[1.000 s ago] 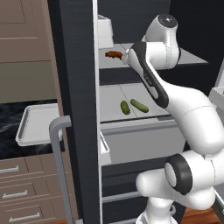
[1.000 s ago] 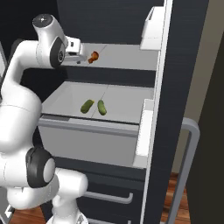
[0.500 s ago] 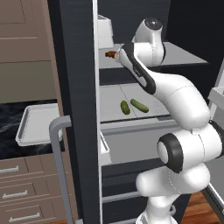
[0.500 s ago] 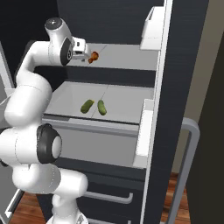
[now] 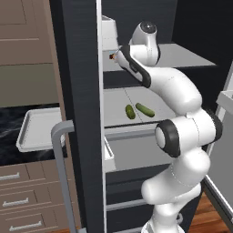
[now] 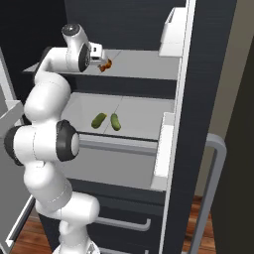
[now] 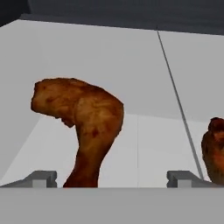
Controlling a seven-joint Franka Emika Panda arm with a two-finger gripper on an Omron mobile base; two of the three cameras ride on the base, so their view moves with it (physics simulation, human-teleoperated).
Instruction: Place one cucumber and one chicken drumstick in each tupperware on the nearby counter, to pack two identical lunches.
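Hand view | drumstick (image 7: 85, 127) between spread fingers (image 7: 41, 178) | second drumstick (image 7: 214, 148) right

In the hand view, a second browned chicken drumstick (image 7: 215, 148) is cut off by the right edge. From the left base, the fridge's dark door edge (image 5: 81, 113) hides part of the shallow white rectangular tupperware (image 5: 38, 129); the orange-brown speck (image 5: 112, 56) beside the arm is probably a drumstick.

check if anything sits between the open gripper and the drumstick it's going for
Nothing visible does. In the hand view the chicken drumstick stands right ahead of the open gripper, its lower end between the fingertips. A second drumstick lies off to the side.
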